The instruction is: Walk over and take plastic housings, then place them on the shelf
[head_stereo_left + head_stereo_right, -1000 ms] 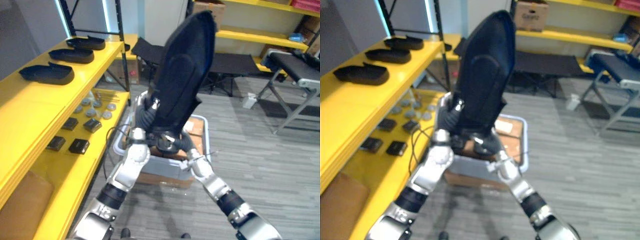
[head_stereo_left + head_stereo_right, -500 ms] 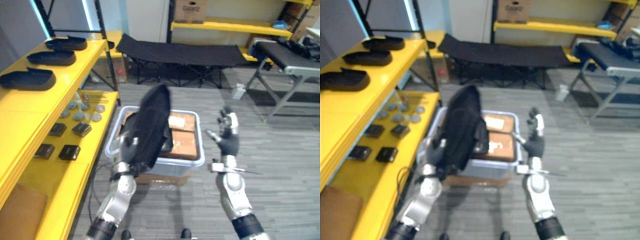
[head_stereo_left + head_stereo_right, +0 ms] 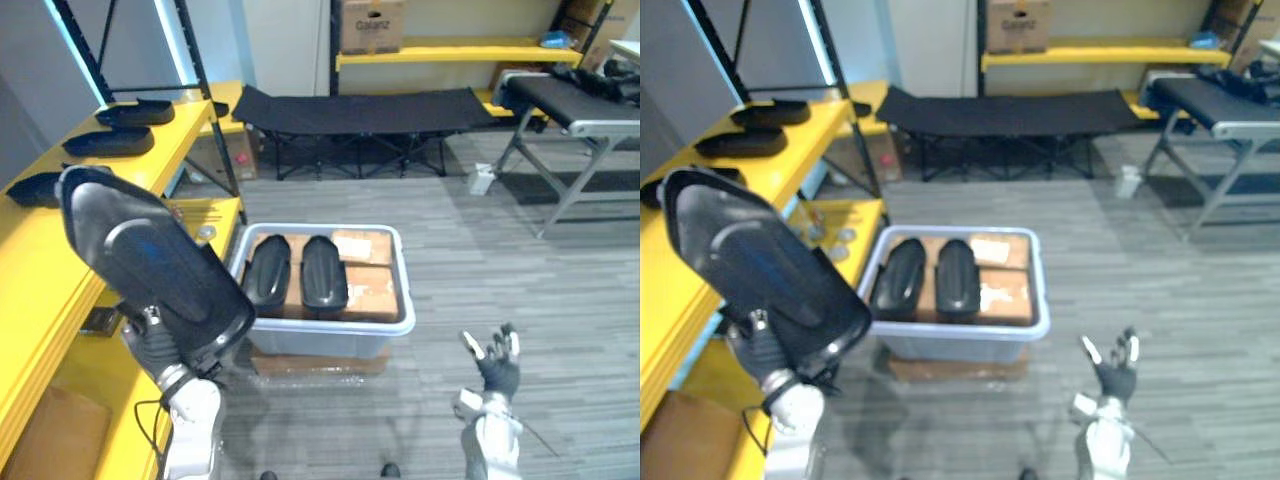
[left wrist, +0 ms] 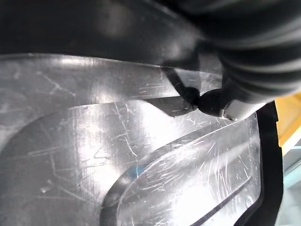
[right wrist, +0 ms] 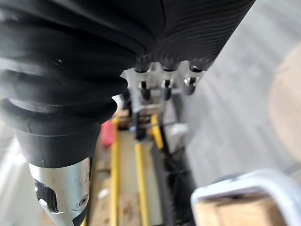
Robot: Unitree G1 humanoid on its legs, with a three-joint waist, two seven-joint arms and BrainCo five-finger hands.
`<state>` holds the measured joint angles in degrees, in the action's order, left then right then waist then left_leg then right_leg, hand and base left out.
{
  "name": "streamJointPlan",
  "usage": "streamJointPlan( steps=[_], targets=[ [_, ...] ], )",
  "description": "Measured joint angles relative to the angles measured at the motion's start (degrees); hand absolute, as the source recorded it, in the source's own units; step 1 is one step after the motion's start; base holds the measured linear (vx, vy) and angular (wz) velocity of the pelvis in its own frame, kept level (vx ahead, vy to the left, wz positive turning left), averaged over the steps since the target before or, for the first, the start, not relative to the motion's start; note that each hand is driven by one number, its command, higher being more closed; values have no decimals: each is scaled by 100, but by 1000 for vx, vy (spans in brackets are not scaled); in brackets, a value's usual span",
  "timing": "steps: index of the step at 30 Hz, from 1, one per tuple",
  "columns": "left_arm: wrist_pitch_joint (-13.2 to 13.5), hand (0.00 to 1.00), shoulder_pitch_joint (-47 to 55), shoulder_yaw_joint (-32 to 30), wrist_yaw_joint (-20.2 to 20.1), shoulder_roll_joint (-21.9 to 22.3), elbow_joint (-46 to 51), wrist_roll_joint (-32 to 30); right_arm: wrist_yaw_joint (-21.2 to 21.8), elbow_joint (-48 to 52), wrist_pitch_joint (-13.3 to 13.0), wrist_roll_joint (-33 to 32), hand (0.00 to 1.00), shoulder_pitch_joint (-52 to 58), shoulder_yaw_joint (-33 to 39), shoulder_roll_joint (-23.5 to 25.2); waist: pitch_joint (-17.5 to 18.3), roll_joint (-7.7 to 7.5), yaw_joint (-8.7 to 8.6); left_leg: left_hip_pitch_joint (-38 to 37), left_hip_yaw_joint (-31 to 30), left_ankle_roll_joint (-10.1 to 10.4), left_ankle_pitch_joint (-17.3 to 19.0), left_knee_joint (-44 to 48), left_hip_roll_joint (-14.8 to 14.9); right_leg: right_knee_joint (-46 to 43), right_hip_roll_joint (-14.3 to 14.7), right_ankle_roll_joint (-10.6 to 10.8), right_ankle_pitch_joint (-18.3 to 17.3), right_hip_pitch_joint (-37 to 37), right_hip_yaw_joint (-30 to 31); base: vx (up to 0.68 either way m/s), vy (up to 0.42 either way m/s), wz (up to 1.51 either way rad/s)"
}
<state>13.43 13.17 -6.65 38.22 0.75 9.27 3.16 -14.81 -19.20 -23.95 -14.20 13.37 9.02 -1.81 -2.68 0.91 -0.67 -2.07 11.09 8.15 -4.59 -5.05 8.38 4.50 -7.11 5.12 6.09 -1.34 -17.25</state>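
Observation:
My left hand (image 3: 160,350) is curled on the lower end of a large black plastic housing (image 3: 150,270), which it holds up tilted beside the yellow shelf (image 3: 30,255) on the left. In the left wrist view the thumb tip (image 4: 211,101) presses on the housing's glossy face (image 4: 117,155). Two more black housings (image 3: 268,272) (image 3: 325,272) lie side by side in the grey bin (image 3: 330,325) on the floor. Three housings (image 3: 150,112) (image 3: 110,142) (image 3: 35,187) rest on the shelf top. My right hand (image 3: 495,370) hangs low on the right, open and holding nothing, with its fingers (image 5: 162,87) straight.
Brown cardboard boxes (image 3: 368,268) sit in the bin under and beside the housings. A black folding cot (image 3: 360,105) stands behind the bin, and a grey bench (image 3: 580,100) at the far right. Small dark parts (image 3: 100,320) lie on the lower shelf level.
The right hand has let go of the housing and dropped low to the right. The left hand alone has swung the housing left, towards the shelf. The camera has also shifted.

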Motion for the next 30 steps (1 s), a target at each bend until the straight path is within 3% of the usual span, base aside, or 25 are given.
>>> streamJointPlan(
  steps=[5, 7, 19, 24, 26, 30],
  targets=[
    [449, 100, 54, 20, -759, -9, 449, 543, 37, 0, -4, 37, 0, -11, -43, 28, 5, 2, 1, 1, -119, -4, 0, 0, -14, 0, -11, 14, -21, -71, -103, -3, 0, 10],
    [550, 100, 55, 18, -883, -11, 583, 634, 46, 0, 4, 32, 0, -31, -83, 25, 10, 8, 6, 7, -127, -4, 0, 0, -12, 1, -9, 14, -25, -70, -117, 2, -1, 2],
    [593, 100, 53, 55, -1552, -28, 891, 819, 739, 347, 99, -577, 0, -300, -467, -53, 20, 17, 132, 16, -305, -50, 27, 3, -127, -2, -153, 111, -84, -190, -317, 13, 14, 8],
    [533, 100, 254, -161, -1965, -31, 1220, 826, 750, 485, 269, -509, 0, -451, -856, -30, 15, -63, 247, -3, -286, -172, 100, 5, -320, -242, -342, 185, -102, -99, -271, 36, 60, 2],
    [535, 100, 271, -199, -2014, -33, 1233, 826, 800, 511, 368, -507, 0, -504, -978, -17, -19, -139, 317, 2, -287, -198, 121, 2, -338, -299, -354, 214, -143, -65, -171, 18, 23, -1],
    [537, 100, 268, -103, -2045, -34, 1232, 813, 853, 534, 411, -399, 0, -475, -923, -24, -59, -225, 299, 26, -428, -223, 136, -1, -344, -360, -349, 294, -320, -78, -172, 27, -3, 10]
  ],
)
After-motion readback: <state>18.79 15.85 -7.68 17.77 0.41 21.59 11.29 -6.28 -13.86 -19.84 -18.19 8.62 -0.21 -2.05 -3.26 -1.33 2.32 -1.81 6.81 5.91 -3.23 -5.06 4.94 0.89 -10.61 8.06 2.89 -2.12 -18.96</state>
